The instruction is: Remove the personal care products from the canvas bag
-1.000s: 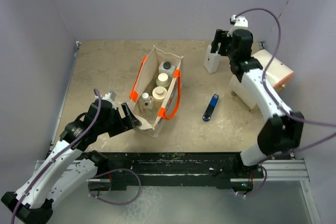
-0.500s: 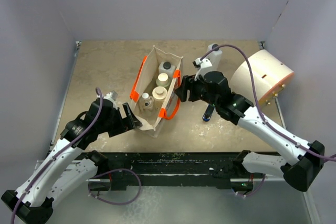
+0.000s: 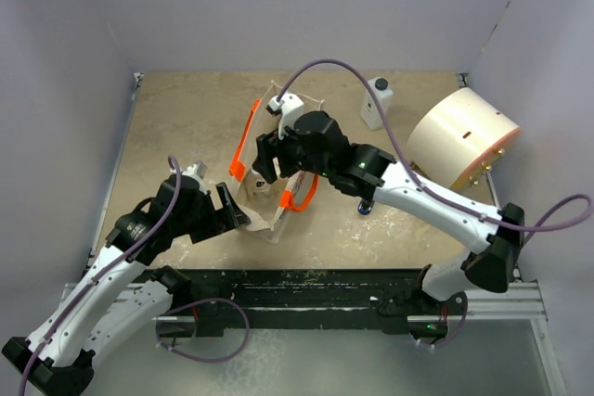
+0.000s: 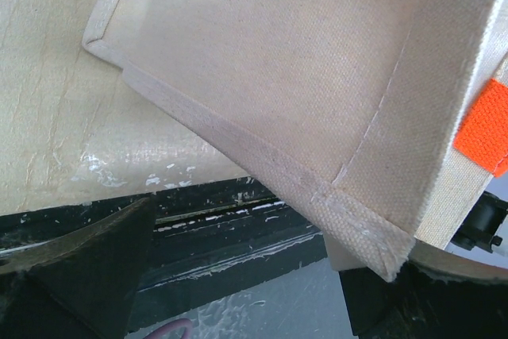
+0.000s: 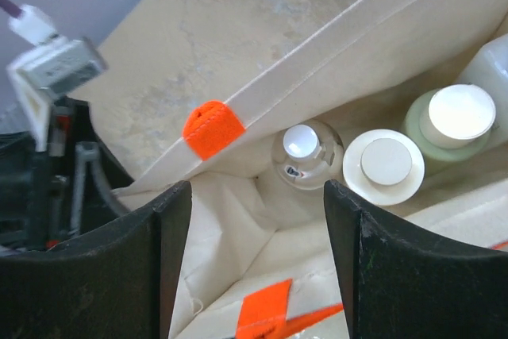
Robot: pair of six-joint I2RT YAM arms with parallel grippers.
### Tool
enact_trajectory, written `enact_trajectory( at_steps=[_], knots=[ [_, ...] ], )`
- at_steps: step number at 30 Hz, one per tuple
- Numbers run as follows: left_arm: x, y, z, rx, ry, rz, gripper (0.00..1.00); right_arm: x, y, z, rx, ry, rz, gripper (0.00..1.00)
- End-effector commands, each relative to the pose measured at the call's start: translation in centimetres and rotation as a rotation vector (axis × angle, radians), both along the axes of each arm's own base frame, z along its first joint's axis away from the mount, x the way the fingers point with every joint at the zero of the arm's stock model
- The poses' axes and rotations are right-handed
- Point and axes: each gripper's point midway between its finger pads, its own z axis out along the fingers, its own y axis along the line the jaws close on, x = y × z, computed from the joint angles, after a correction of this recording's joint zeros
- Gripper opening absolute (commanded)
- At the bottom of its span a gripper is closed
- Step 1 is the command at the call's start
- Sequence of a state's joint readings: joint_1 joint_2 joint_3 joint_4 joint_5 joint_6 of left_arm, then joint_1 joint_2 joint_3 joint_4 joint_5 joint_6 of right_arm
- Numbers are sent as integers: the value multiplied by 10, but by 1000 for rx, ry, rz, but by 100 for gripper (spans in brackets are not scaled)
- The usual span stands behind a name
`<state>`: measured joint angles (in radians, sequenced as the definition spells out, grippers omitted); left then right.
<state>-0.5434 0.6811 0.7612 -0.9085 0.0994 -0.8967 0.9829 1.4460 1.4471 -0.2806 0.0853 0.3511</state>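
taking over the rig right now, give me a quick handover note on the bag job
The left pincer is open, straddling a bottom corner of the canvas bag, apparently steadying it.
The right pincer is open and empty, hovering over the bag's mouth.
In the bag: a silver-capped bottle, two cream-capped bottles, and a white bottle cut off at the view's edge.
Done: one white dark-capped bottle stands on the table at the far side.
Left: lift out those four. The silver-capped one is nearest the right pincer, so it is likely next.

cream canvas bag (image 5: 357, 45), orange tabs (image 5: 213, 129), silver-capped bottle (image 5: 302, 142)
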Motion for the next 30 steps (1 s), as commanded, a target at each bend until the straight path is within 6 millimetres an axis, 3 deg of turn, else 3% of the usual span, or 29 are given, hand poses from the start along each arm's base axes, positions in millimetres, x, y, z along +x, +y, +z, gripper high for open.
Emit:
enact_trajectory(
  at_steps=[1,4,9,14,23,30],
  knots=[
    [-9,9,-4,49,22,-20,92,12,17,-14,-50,-13,15,69],
    [-10,9,-4,48,18,-21,92,21,28,-38,-109,-1,25,63],
    [-9,9,-3,45,17,-21,92,30,40,-63,-141,-24,48,63],
    [-12,12,-1,45,3,-13,91,44,41,-79,-172,-47,0,63],
    [-14,4,-2,24,15,-60,91,50,45,-105,-187,-42,-16,59],
    [-11,10,-2,50,14,-29,91,53,45,-118,-203,-37,-27,59]
  ],
)
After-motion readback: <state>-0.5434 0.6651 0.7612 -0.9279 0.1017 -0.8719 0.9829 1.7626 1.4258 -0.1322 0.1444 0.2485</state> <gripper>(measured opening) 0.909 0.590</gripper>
